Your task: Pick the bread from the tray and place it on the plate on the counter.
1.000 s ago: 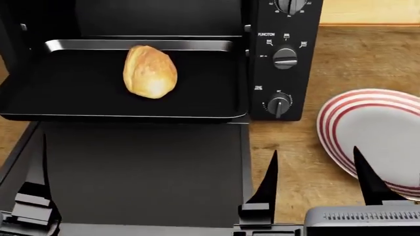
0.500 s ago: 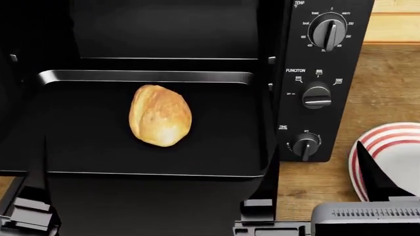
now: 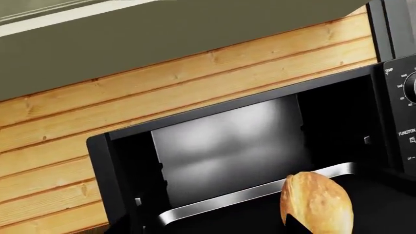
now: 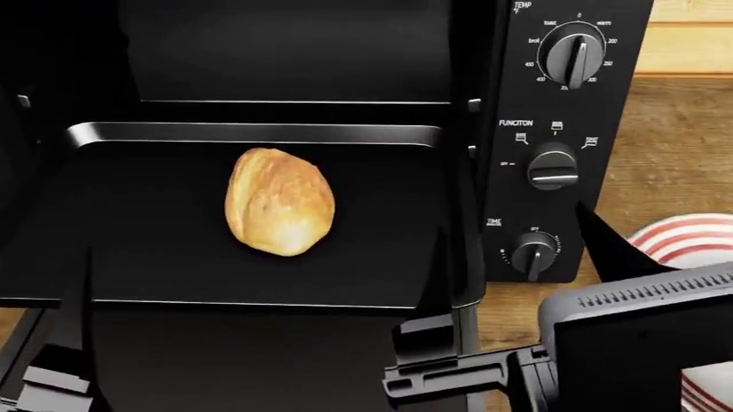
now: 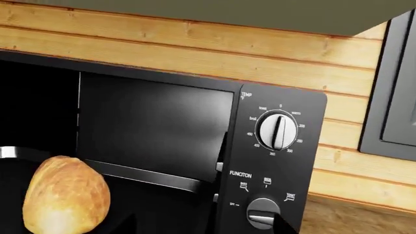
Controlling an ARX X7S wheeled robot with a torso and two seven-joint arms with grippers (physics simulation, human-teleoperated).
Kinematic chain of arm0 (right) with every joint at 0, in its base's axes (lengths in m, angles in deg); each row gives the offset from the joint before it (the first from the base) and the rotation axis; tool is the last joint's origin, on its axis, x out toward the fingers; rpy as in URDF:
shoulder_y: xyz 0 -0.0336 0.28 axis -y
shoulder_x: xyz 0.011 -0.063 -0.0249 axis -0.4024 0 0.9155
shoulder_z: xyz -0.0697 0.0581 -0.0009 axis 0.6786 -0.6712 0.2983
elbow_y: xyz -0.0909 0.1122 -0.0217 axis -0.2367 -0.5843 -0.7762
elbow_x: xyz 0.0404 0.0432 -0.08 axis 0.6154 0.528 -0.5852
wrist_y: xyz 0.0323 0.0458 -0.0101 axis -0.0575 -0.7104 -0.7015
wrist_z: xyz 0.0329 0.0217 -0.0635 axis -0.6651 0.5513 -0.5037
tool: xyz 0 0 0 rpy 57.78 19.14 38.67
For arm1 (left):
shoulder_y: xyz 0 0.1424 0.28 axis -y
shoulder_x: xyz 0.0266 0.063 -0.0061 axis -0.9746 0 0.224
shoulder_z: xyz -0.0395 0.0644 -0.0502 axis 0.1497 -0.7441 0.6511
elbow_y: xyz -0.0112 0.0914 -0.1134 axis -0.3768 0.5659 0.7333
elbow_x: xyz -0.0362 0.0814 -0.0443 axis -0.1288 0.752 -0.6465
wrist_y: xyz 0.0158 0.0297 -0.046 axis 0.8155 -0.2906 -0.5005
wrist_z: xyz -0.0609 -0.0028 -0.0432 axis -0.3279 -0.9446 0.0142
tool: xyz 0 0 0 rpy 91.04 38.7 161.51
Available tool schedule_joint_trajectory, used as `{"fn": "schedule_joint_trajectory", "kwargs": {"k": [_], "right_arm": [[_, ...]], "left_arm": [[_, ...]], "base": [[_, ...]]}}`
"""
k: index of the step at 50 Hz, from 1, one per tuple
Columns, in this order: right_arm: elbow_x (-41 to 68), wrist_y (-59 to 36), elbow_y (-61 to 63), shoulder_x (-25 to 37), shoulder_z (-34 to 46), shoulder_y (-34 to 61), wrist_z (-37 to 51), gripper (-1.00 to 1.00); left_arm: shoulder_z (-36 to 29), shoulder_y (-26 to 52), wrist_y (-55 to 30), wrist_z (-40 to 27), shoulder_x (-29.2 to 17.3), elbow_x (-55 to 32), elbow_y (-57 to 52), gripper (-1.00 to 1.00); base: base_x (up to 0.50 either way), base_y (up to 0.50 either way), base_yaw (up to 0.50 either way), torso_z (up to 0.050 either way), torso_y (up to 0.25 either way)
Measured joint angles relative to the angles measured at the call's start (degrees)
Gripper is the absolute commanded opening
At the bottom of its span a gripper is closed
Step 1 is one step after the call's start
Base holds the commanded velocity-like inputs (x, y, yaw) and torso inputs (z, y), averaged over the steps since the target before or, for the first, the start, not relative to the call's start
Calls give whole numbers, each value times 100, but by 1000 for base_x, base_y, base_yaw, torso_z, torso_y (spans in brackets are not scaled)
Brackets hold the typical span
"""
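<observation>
Only the right gripper has come up since half a second ago: the left gripper still shows one dark finger rising over the tray's front edge, and the right gripper's bulky grey housing has lifted to cover most of the plate, while the bread has not shifted.

Largest in front of me is the toaster oven, black, its cavity open, with three knobs down its right-hand panel. It stands on the counter, warm brown wood grain. The tray, wide, shallow and black with a shiny rolled rim, is drawn out of the cavity. Off to the right lies the plate, only a slice of its red and white stripes showing past the right arm.

The bread sits about mid-tray, a small egg-shaped roll, golden-brown and crusty with paler split patches, its narrower end toward the oven's back. From the left wrist view it looms close against the tray rim; from the right wrist view it lies low at one side.

The left fingers stand spread wide, one each side, nearer me than the roll and clear of it. The roll lies ahead and to the right, beyond the right-hand finger. Of the right gripper two pointed fingers show at the lower part of the oven's panel, well apart from the bread; they are spread.
</observation>
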Motion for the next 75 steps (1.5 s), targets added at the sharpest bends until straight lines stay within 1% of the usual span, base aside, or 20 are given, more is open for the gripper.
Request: {"fn": "schedule_joint_trajectory", "kwargs": {"k": [9, 21, 35, 59, 75], "right_arm": [[1040, -729, 101, 116, -272, 486, 171, 100], [1857, -1259, -70, 151, -404, 857, 257, 100], [2301, -1548, -630, 85, -247, 1382, 242, 100], [3040, -2077, -1264, -49, -6, 2129, 354, 100], [3310, -2026, -1783, 35, 202, 2399, 412, 100]], "left_arm": [[-380, 220, 267, -210, -221, -92, 4, 100], [-874, 573, 517, -435, -427, -176, 0, 100], [-1375, 859, 816, -623, -651, -147, 15, 100], [-1887, 1159, 1029, -806, -838, -125, 19, 100], [-2222, 1407, 1144, -891, -908, -156, 11, 100]], "base": [[0, 0, 0, 0, 0], [0, 0, 0, 0, 0], [0, 0, 0, 0, 0], [0, 0, 0, 0, 0], [0, 0, 0, 0, 0]]}}
